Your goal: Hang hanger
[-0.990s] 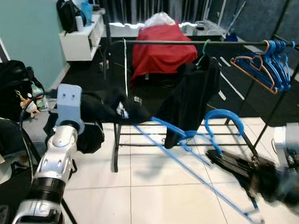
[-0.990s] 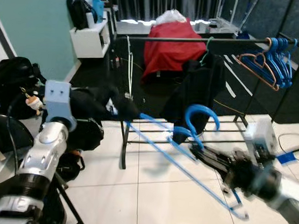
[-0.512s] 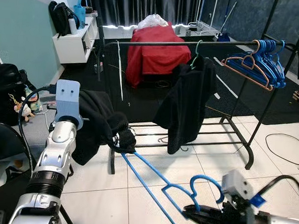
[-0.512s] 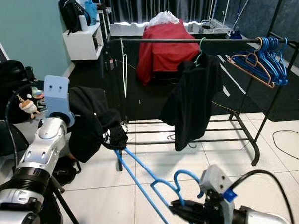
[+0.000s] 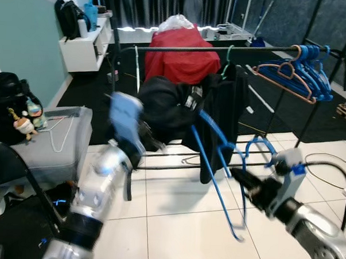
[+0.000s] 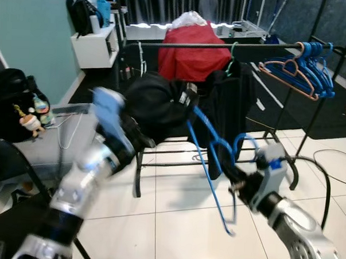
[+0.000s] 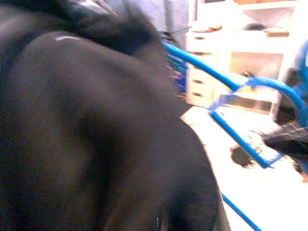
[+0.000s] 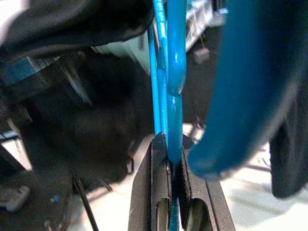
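Observation:
A blue hanger [image 5: 210,140] has one end tucked into a bunched black garment [image 5: 168,100], which is held up in front of the black rack rail [image 5: 211,49]. My left gripper [image 5: 147,141] sits at the left side of the garment, buried in the cloth and shut on it; dark fabric [image 7: 86,125] covers most of the left wrist view. At lower right, my right gripper [image 5: 241,178] is shut on the hanger just below its hook [image 5: 258,146]. The right wrist view shows its fingers [image 8: 161,183] clamped on the blue bar [image 8: 174,96].
Another black garment [image 5: 234,109] hangs from a green hanger on the rail, with several blue hangers [image 5: 310,66] at its right end. A grey bin [image 5: 52,138] and a black bag [image 5: 8,96] stand at left. A cable [image 5: 326,162] lies on the tiles.
My left arm has swung the black garment up and to the right, toward the rail. My right gripper has moved down a little with the hanger.

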Controlling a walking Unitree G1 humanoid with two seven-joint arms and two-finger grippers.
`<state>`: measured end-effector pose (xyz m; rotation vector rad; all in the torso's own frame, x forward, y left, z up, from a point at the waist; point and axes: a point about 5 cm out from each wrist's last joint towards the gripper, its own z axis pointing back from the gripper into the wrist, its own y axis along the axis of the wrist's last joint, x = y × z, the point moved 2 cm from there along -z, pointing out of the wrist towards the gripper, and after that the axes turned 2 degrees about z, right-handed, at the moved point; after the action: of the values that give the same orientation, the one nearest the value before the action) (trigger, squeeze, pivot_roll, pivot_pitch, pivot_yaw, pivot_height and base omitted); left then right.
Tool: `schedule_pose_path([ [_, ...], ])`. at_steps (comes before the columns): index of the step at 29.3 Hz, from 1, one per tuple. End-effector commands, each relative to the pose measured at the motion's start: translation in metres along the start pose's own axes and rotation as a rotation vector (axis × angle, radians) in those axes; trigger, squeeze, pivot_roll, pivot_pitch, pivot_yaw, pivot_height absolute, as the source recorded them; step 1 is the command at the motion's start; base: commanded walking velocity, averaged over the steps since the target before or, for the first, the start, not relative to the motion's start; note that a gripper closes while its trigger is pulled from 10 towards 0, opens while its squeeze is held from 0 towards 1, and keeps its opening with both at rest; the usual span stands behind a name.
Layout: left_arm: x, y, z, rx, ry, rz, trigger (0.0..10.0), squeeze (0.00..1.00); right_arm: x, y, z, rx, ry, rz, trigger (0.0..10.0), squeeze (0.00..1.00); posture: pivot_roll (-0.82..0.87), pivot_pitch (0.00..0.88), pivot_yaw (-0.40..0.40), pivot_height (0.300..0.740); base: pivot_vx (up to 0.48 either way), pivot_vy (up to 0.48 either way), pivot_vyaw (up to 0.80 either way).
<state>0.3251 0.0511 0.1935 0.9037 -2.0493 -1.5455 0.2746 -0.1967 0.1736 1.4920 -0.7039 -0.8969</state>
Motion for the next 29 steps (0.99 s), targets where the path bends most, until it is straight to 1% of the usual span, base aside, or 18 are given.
schedule_pose_path([
  [1, 0.003, 0.001, 0.001, -0.007, -0.039, -0.047, 0.0, 0.00, -0.008, -0.005, 0.000, -0.031, 0.053, -0.016, 0.0, 0.00, -0.22, 0.000, 0.032, 0.740, 0.000, 0.000, 0.00],
  [2, 0.003, -0.001, 0.001, -0.018, -0.040, -0.080, 0.0, 0.00, -0.030, -0.022, 0.007, -0.153, 0.215, 0.001, 0.0, 0.00, -0.22, 0.000, 0.027, 0.740, 0.000, 0.000, 0.00],
  [3, 0.003, -0.003, 0.001, -0.024, -0.044, -0.101, 0.0, 0.00, -0.047, -0.035, 0.015, -0.241, 0.332, -0.002, 0.0, 0.00, -0.22, 0.000, 0.027, 0.740, 0.000, 0.000, 0.00],
  [4, 0.003, -0.003, 0.001, -0.024, -0.044, -0.101, 0.0, 0.00, -0.047, -0.035, 0.015, -0.241, 0.332, -0.002, 0.0, 0.00, -0.22, 0.000, 0.027, 0.740, 0.000, 0.000, 0.00],
  [5, -0.001, -0.004, 0.001, -0.035, -0.033, -0.152, 0.0, 0.00, -0.080, -0.029, 0.032, -0.212, 0.565, -0.137, 0.0, 0.00, -0.22, 0.000, 0.026, 0.740, 0.000, 0.000, 0.00],
  [7, -0.001, -0.004, 0.001, -0.035, -0.033, -0.152, 0.0, 0.00, -0.080, -0.029, 0.032, -0.212, 0.565, -0.137, 0.0, 0.00, -0.22, 0.000, 0.026, 0.740, 0.000, 0.000, 0.00],
  [9, -0.013, -0.005, 0.002, -0.059, 0.021, -0.224, 0.0, 0.00, -0.094, -0.014, 0.052, -0.167, 0.714, -0.210, 0.0, 0.00, -0.23, 0.000, 0.029, 0.740, 0.000, 0.000, 0.00],
  [10, -0.018, -0.005, 0.002, -0.070, 0.044, -0.259, 0.0, 0.00, -0.093, -0.006, 0.058, -0.128, 0.736, -0.237, 0.0, 0.00, -0.23, 0.000, 0.029, 0.740, 0.000, 0.000, 0.00],
  [13, -0.021, -0.005, 0.003, -0.083, 0.052, -0.283, 0.0, 0.00, -0.088, 0.002, 0.062, -0.083, 0.732, -0.261, 0.0, 0.00, -0.23, 0.000, 0.029, 0.740, 0.000, 0.000, 0.00],
  [17, -0.025, -0.006, 0.005, -0.101, 0.070, -0.314, 0.0, 0.00, -0.084, 0.000, 0.065, -0.128, 0.714, -0.243, 0.0, 0.00, -0.23, 0.000, 0.032, 0.740, 0.000, 0.000, 0.00],
  [18, -0.028, -0.007, 0.006, -0.107, 0.086, -0.334, 0.0, 0.00, -0.088, -0.004, 0.069, -0.157, 0.739, -0.249, 0.0, 0.00, -0.23, 0.000, 0.031, 0.740, 0.000, 0.000, 0.00],
  [19, -0.028, -0.007, 0.006, -0.107, 0.086, -0.334, 0.0, 0.00, -0.088, -0.004, 0.069, -0.157, 0.739, -0.249, 0.0, 0.00, -0.23, 0.000, 0.031, 0.740, 0.000, 0.000, 0.00],
  [20, -0.030, -0.006, 0.006, -0.107, 0.103, -0.350, 0.0, 0.00, -0.094, -0.019, 0.075, -0.280, 0.754, -0.206, 0.0, 0.00, -0.24, 0.000, 0.032, 0.740, 0.000, 0.000, 0.00],
  [21, -0.032, -0.005, 0.005, -0.104, 0.112, -0.360, 0.0, 0.00, -0.098, -0.030, 0.081, -0.365, 0.771, -0.179, 0.0, 0.00, -0.24, 0.000, 0.032, 0.740, 0.000, 0.000, 0.00],
  [24, -0.034, -0.004, 0.005, -0.096, 0.132, -0.377, 0.0, 0.00, -0.098, -0.023, 0.081, -0.307, 0.770, -0.227, 0.0, 0.00, -0.23, 0.000, 0.030, 0.740, 0.000, 0.000, 0.00],
  [26, -0.041, -0.003, 0.008, -0.096, 0.164, -0.396, 0.0, 0.00, -0.074, 0.003, 0.083, -0.158, 0.681, -0.232, 0.0, 0.00, -0.23, 0.000, 0.031, 0.740, 0.000, 0.000, 0.00],
  [27, -0.041, -0.003, 0.008, -0.096, 0.164, -0.396, 0.0, 0.00, -0.074, 0.003, 0.083, -0.158, 0.681, -0.232, 0.0, 0.00, -0.23, 0.000, 0.031, 0.740, 0.000, 0.000, 0.00],
  [29, -0.047, -0.002, 0.011, -0.104, 0.183, -0.420, 0.0, 0.00, -0.055, 0.020, 0.089, -0.082, 0.606, -0.212, 0.0, 0.00, -0.23, 0.000, 0.030, 0.740, 0.000, 0.000, 0.00],
])
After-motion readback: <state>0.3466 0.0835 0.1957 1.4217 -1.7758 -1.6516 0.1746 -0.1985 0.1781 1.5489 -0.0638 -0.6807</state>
